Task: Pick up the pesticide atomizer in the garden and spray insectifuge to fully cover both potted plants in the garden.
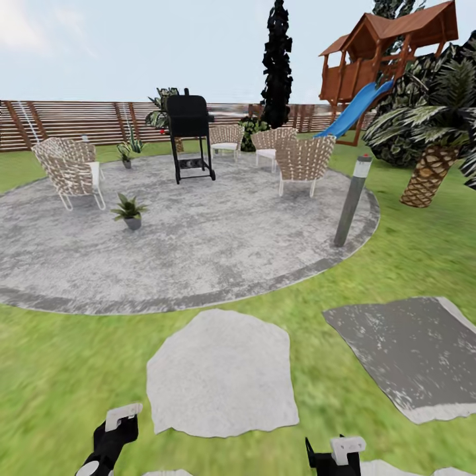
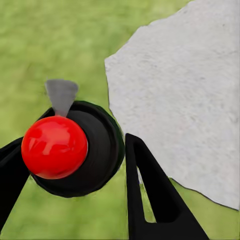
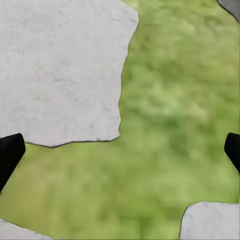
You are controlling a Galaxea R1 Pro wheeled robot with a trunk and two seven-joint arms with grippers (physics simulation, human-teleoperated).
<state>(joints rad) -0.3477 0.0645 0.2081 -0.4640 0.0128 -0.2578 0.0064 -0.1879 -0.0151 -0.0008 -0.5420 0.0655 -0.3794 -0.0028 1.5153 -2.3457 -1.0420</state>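
Observation:
Two potted plants stand on the round grey paving (image 1: 218, 244) in the head view: one potted plant (image 1: 129, 211) by the near wicker chair, the other potted plant (image 1: 125, 155) farther back by the fence. The pesticide atomizer is in view in the left wrist view. My left gripper (image 1: 118, 423) (image 2: 75, 142) hangs low over the lawn, fingers closed on the pesticide atomizer. In the left wrist view a glossy red ball (image 2: 54, 146) on a black disc sits between the fingers. My right gripper (image 1: 340, 453) (image 3: 120, 150) is open wide above grass.
A black grill (image 1: 190, 135) stands mid-paving among wicker chairs (image 1: 69, 172). A grey bollard light (image 1: 352, 201) leans at the paving's right rim. A pale stepping stone (image 1: 221, 370) and a grey slab (image 1: 410, 354) lie in the lawn. A palm (image 1: 433, 165) and a playhouse with a slide (image 1: 387, 53) rise at the right.

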